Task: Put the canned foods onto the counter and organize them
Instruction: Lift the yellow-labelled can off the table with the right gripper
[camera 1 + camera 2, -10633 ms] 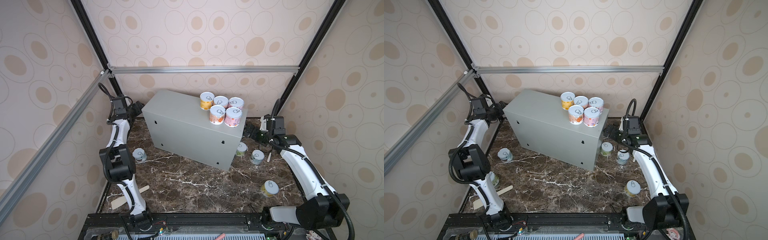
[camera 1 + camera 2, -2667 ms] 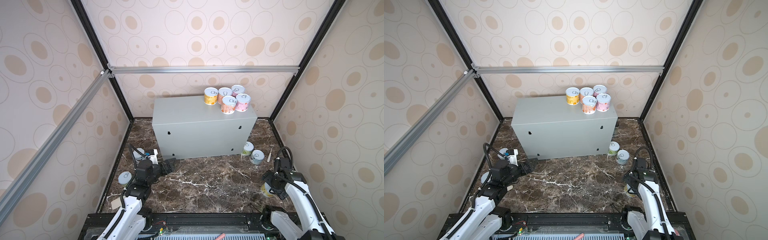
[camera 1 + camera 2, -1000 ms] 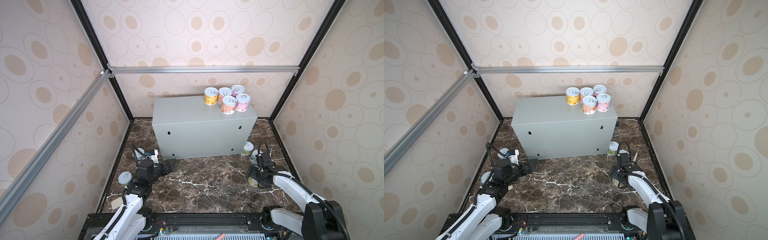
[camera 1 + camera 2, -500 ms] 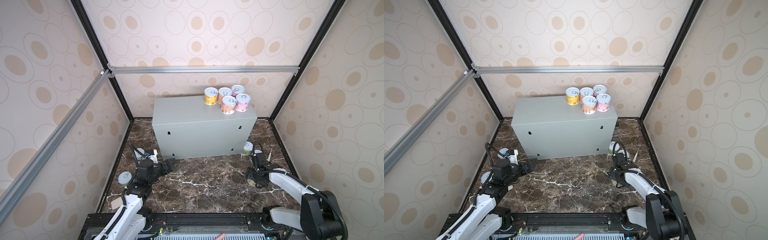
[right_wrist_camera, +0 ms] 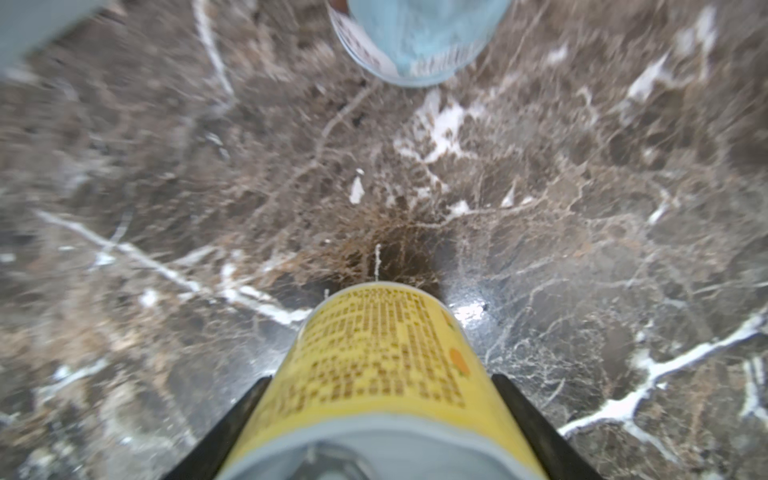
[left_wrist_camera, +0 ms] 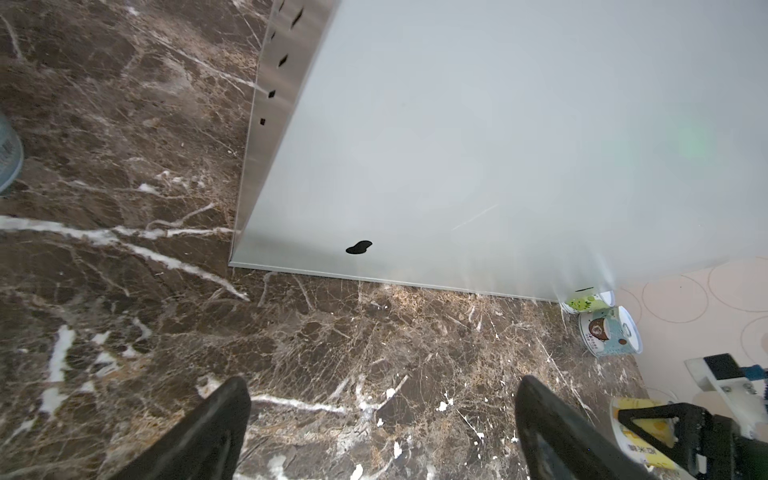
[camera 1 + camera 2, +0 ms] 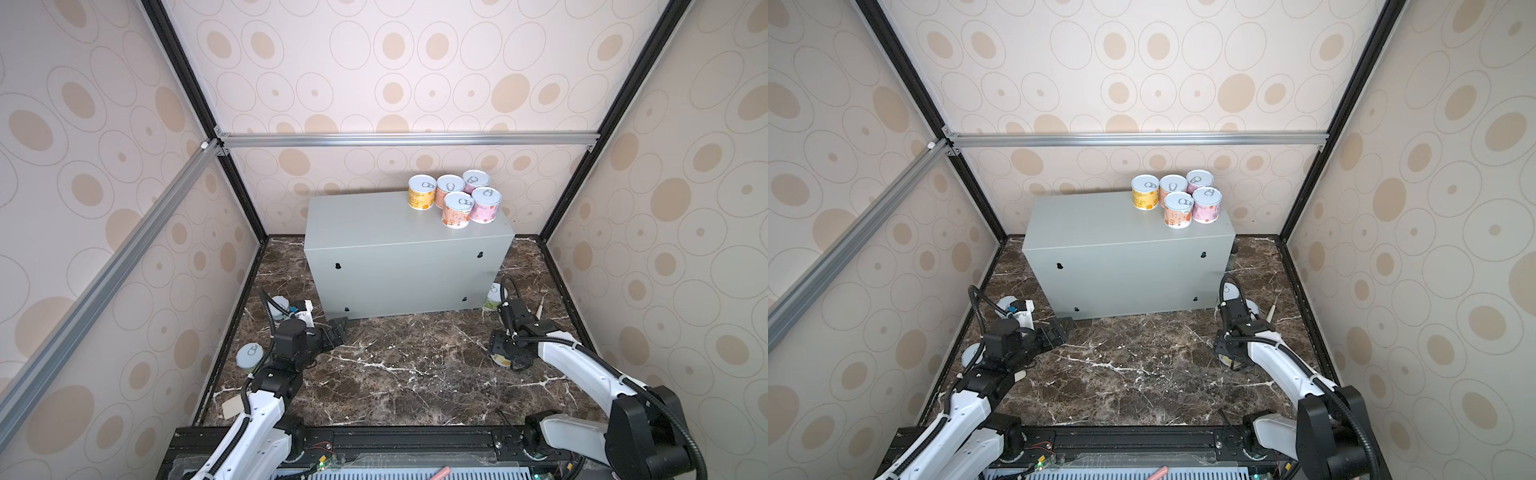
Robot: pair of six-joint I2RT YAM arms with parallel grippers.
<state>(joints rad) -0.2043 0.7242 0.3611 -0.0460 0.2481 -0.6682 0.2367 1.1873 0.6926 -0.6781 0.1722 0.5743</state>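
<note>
Gripping a yellow tin (image 5: 382, 353) by its sides, the right end effector (image 7: 505, 353) is pictured low over the dark marble surface (image 7: 415, 374), near the right wall. Its fingers (image 5: 249, 399) are pressed against the label. Whether the tin is raised off the marble cannot be told.

The left end effector (image 7: 338, 328) is held wide open and empty, just short of the near left corner of the grey bench (image 7: 407, 270). A cluster of five tins (image 7: 457, 199) is gathered upright at the far right of the bench top.

A green tin (image 7: 494, 297) is tucked against the bench's near right corner, and a teal tin (image 6: 609, 336) is seen just beside it. A pale-lidded tin (image 7: 249, 356) is left by the left wall, and a wooden fork (image 7: 540, 305) is laid near the right wall.
</note>
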